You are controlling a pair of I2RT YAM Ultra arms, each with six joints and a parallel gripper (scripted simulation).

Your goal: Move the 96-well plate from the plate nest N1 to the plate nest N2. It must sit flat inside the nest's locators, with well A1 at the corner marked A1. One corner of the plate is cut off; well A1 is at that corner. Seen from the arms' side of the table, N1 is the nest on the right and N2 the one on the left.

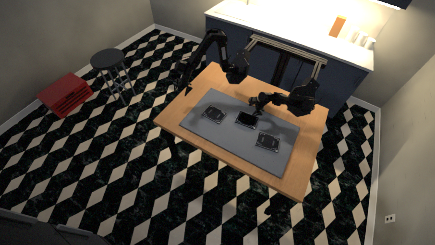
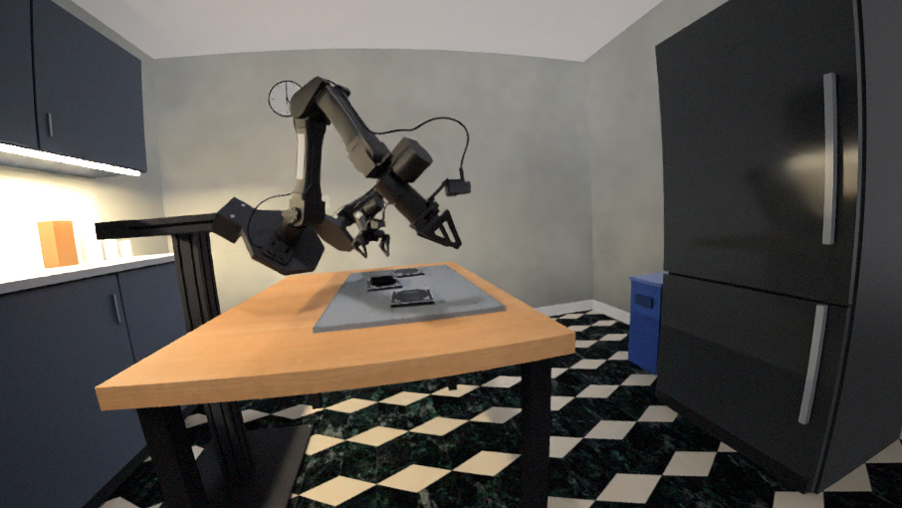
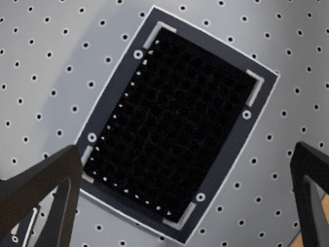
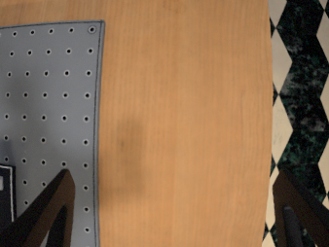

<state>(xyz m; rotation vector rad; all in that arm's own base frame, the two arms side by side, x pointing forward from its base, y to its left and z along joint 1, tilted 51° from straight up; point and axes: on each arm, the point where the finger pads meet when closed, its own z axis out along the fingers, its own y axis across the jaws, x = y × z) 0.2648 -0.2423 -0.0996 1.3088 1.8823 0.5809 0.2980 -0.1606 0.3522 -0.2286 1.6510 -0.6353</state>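
The black 96-well plate (image 1: 247,119) sits flat in the middle one of three plate nests on the grey perforated mat (image 1: 240,130). It also shows in the exterior view (image 2: 381,280) and fills the left wrist view (image 3: 171,127), inside its nest's white corner locators (image 3: 223,182). My left gripper (image 1: 257,106) (image 2: 372,242) (image 3: 187,156) is open and empty, hovering just above the plate. My right gripper (image 1: 182,86) (image 2: 438,227) (image 4: 176,180) is open and empty, high over the bare wood near the table's edge, beyond the mat's end. Two empty nests (image 1: 213,114) (image 1: 267,141) flank the plate.
The wooden table (image 1: 240,133) drops off to the checkered floor on all sides. A black frame (image 1: 285,57) and a counter stand behind the arms. A stool (image 1: 111,71) and a red toolbox (image 1: 64,93) are on the floor. A blue bin (image 2: 644,318) stands by the fridge.
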